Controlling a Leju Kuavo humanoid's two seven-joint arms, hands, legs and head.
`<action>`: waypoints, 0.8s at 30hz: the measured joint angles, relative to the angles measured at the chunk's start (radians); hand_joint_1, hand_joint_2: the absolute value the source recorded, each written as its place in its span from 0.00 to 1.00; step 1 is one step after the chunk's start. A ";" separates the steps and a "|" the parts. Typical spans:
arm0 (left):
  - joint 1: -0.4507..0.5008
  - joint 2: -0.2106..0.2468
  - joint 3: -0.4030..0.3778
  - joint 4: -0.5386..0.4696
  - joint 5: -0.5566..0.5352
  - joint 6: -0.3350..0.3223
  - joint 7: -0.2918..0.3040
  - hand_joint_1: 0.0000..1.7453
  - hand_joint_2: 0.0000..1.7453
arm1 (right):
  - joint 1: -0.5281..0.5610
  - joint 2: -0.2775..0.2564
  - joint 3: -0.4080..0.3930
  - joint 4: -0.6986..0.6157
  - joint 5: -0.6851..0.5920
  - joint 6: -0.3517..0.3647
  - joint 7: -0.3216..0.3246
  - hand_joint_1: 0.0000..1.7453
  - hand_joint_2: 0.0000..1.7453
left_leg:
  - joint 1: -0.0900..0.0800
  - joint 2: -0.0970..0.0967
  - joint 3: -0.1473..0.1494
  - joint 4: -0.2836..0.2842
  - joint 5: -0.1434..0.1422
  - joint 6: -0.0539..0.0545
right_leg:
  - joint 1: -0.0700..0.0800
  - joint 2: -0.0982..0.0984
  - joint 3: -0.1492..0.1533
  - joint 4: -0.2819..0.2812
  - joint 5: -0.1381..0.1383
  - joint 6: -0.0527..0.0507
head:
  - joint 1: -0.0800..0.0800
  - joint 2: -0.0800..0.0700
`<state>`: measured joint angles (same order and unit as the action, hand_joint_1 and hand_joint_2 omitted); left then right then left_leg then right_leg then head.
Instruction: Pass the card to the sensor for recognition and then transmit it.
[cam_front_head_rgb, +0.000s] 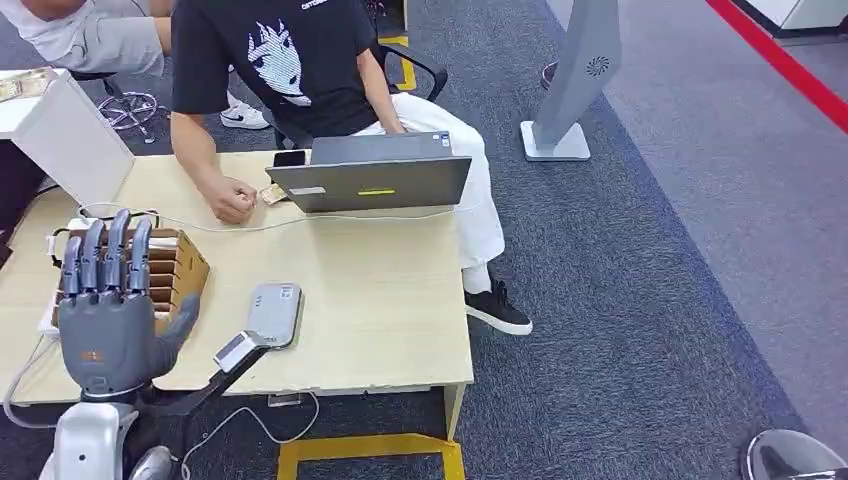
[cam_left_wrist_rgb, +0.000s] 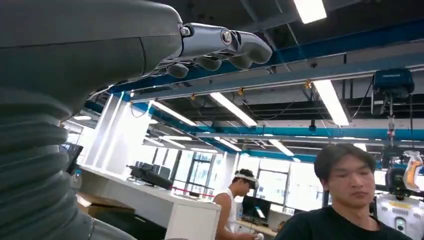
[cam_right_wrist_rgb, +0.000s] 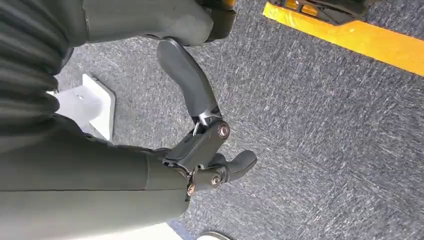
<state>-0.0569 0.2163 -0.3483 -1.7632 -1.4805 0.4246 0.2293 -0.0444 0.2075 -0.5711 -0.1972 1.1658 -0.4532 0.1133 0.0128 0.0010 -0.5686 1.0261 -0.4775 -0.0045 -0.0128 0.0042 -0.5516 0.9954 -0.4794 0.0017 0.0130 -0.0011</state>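
Cards stand in a slotted wooden box (cam_front_head_rgb: 172, 262) at the near left of the table (cam_front_head_rgb: 380, 300), though the raised left hand (cam_front_head_rgb: 108, 310) hides much of the box and no single card can be made out. That hand is held upright in front of the box, fingers straight and slightly apart, holding nothing. To its right, near the table's front edge, lies the grey sensor (cam_front_head_rgb: 274, 312), with the left hand's wrist camera on a dark arm overlapping its near corner in view. At the far side a person (cam_front_head_rgb: 290, 70) sits behind a laptop (cam_front_head_rgb: 372, 180), their fist (cam_front_head_rgb: 232, 198) resting on the table beside a small tan object too small to identify. The right hand (cam_right_wrist_rgb: 200, 150) hangs over grey carpet, fingers curled inward around nothing.
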 joint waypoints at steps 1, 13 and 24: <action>0.002 0.003 -0.001 -0.003 0.000 0.000 0.000 0.00 1.00 | 0.000 0.000 0.000 0.000 0.000 0.000 0.000 0.00 1.00 | 0.000 0.000 0.000 0.000 0.000 0.000 | 0.000 0.000 0.000 0.000 0.000 0.000 | 0.000 0.000; 0.096 0.152 -0.048 -0.067 -0.039 -0.257 0.424 0.00 1.00 | 0.005 0.002 -0.028 -0.003 -0.016 -0.008 0.016 0.00 1.00 | 0.001 0.001 -0.001 0.000 -0.001 -0.001 | 0.000 0.001 -0.001 0.000 0.000 -0.001 | 0.000 0.000; 0.295 0.168 0.132 -0.070 -0.039 -0.314 0.353 0.00 1.00 | 0.014 0.005 -0.071 -0.012 0.021 -0.010 0.027 0.00 1.00 | 0.001 0.001 -0.001 -0.001 -0.001 -0.001 | 0.001 0.001 -0.001 0.000 -0.001 -0.002 | -0.003 0.000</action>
<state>0.2377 0.3845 -0.2162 -1.8334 -1.5190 0.1107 0.5825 -0.0299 0.2125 -0.6417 -0.2091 1.1872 -0.4635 0.1404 0.0141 0.0023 -0.5696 1.0252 -0.4780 -0.0054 -0.0116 0.0057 -0.5526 0.9953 -0.4806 0.0001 0.0099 -0.0011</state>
